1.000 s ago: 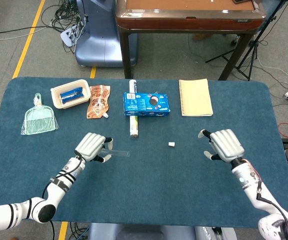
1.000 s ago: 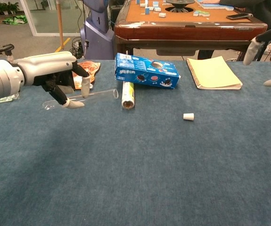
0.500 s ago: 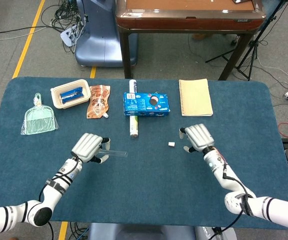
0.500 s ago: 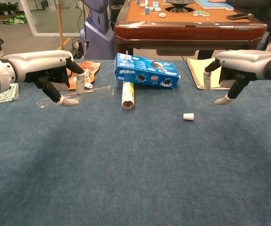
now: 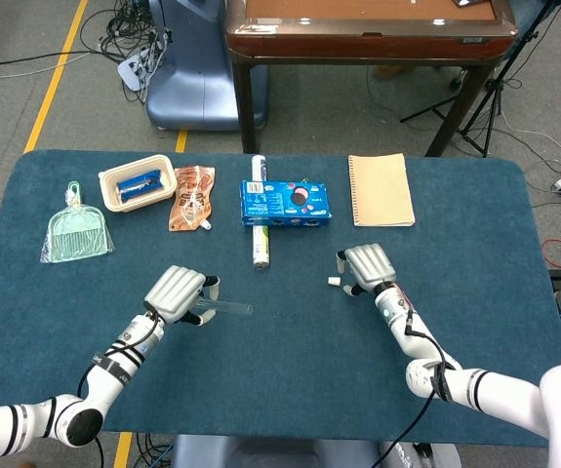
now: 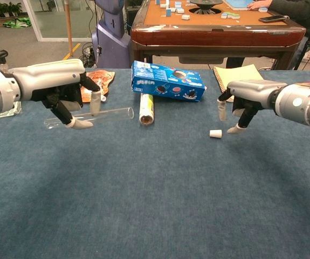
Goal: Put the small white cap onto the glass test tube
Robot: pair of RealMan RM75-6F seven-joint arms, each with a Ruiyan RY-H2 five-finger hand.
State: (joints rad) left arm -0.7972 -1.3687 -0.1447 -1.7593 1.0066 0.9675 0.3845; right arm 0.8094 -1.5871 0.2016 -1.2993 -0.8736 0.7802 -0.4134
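The small white plastic cap [image 6: 215, 133] sits on the blue-carpeted counter [image 6: 155, 205] near its middle. The right hand [image 6: 241, 102] hovers just above it, fingers [image 6: 221, 110] spread, holding nothing. Toward the left edge, the left hand [image 6: 63, 89] pinches the clear glass test tube [image 6: 109, 114], lying level, mouth toward the cap. A blue cookie box [image 6: 168, 81] lies nearer the far edge.

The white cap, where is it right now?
The cap lies on the table right of centre in the chest view, just below the right hand, in front of the blue box.
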